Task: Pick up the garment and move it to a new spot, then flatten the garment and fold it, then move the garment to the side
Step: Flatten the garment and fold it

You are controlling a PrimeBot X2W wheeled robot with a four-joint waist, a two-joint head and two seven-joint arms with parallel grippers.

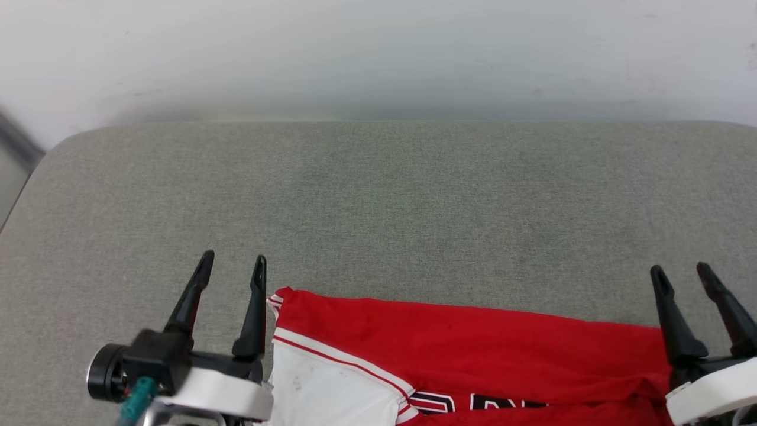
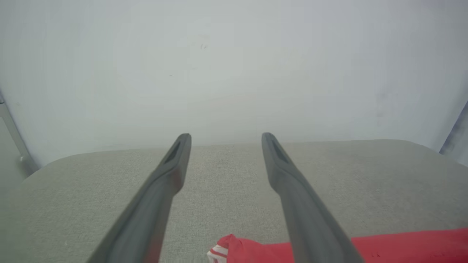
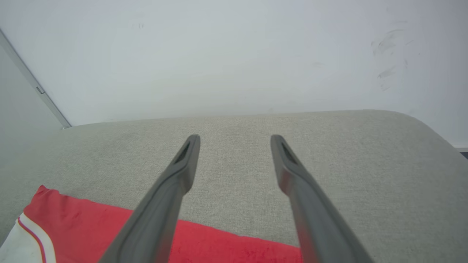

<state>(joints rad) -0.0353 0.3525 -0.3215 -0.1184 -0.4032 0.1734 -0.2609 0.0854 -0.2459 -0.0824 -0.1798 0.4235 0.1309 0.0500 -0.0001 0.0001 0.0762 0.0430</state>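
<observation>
Head view: garment (image 1: 473, 349) partly offscreen

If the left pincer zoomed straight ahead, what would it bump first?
Probably the white wall: the left pincer points across the grey cushion, and the red jersey lies off its line. Depth is hard to judge.

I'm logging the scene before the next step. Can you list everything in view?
garment: one, red with a white sleeve and striped trim, low in the head view, between the grippers
padded surface: one, grey fabric, under the garment
wall: one, white, behind the surface
left gripper: one, dark fingers, open and empty, beside the garment's sleeve corner
right gripper: one, dark fingers, open and empty, at the garment's right end
</observation>
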